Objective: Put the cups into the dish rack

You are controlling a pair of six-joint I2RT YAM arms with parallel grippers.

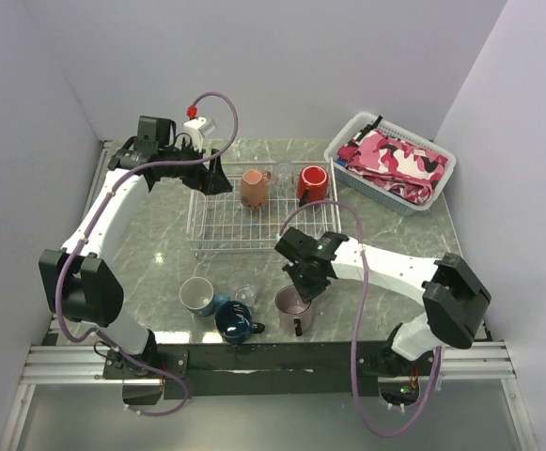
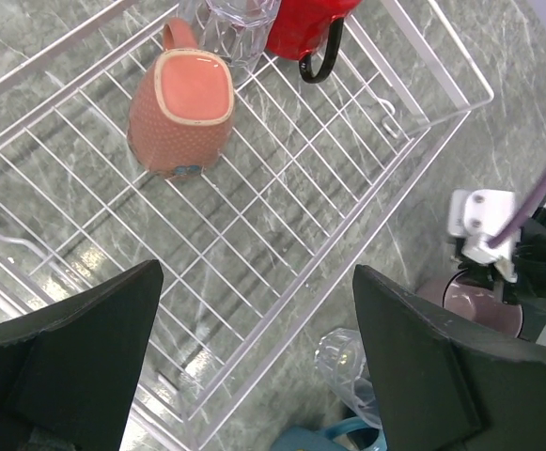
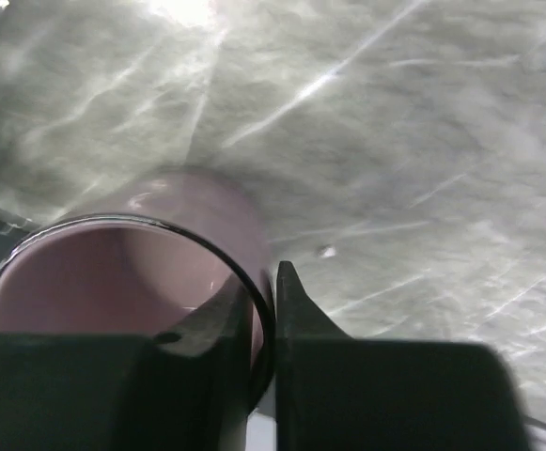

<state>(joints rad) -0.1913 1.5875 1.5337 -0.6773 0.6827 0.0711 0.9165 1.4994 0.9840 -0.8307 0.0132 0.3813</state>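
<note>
Top view: left gripper [image 1: 214, 177] hovers over the far-left corner of the white wire-grid dish rack [image 1: 254, 237], jaws spread wide, nothing in them. The rack sits mid-table on the grey-green marble tabletop [image 1: 155, 235]. Along its far side are the salmon-orange handled mug [image 1: 254, 188], a small clear glass [image 1: 282, 172] and the red handled mug [image 1: 312, 183]. Right gripper [image 1: 305, 280] is down on the mauve-pink ceramic mug [image 1: 293, 310], which stands on the table near the front edge, outside the rack. Left of it are the dark navy mug [image 1: 236, 322], the teal-blue mug with white inside [image 1: 197, 296] and a second clear glass [image 1: 245, 295], all outside the rack. White plastic basket of pink cloth [image 1: 390, 160] is at the far right.

Left wrist: black fingers [image 2: 75, 366] stand far apart with only rack wire between them. The salmon-orange mug [image 2: 180, 113], clear glass [image 2: 240, 23] and red mug [image 2: 305, 23] are inside the rack [image 2: 282, 235]. Beyond the rack edge: second glass [image 2: 352, 376], a sliver of the teal-blue mug [image 2: 338, 442], and the mauve-pink mug [image 2: 470, 301] under the right gripper [image 2: 498, 246].

Right wrist: right gripper [image 3: 265, 315] is clamped on the mauve-pink mug's [image 3: 122, 282] wall, one finger inside the rim and one outside. The mug is upright on the marble [image 3: 395, 141].
</note>
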